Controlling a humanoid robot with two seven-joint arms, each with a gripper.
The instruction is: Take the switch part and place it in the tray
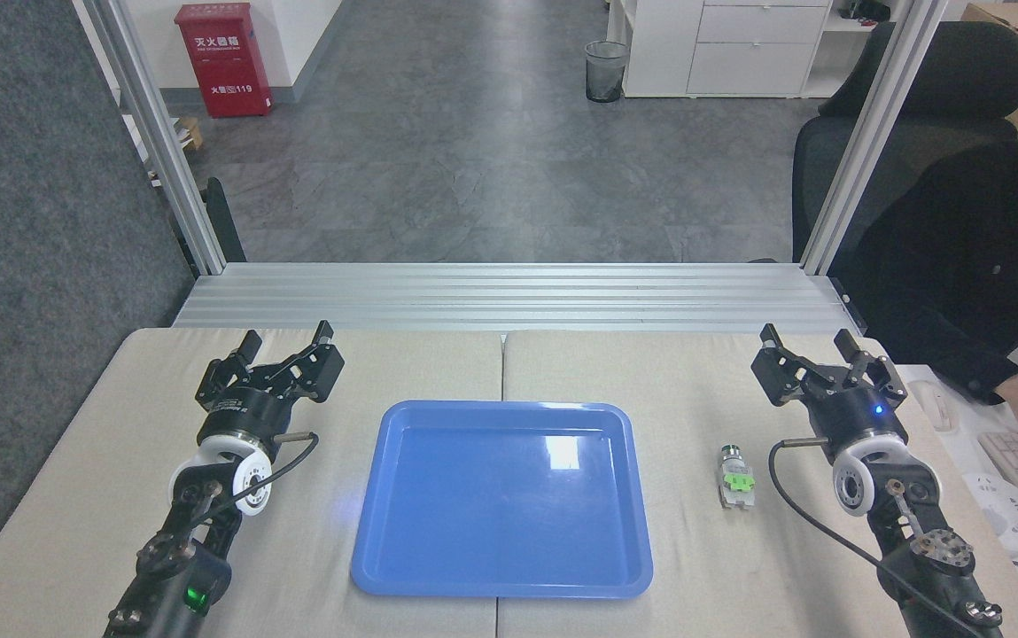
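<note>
The switch part (736, 477) lies on the table (74, 496) just right of the tray (503, 499) — apart from its rim, dark end pointing away, green clip at mid-body. The right gripper (810, 341) sits near it, farther back and to the right, fingers spread with nothing between them. The left gripper (287, 338) rests left of the tray's far corner, likewise spread and empty — a person (974, 266) sits at the right edge.
</note>
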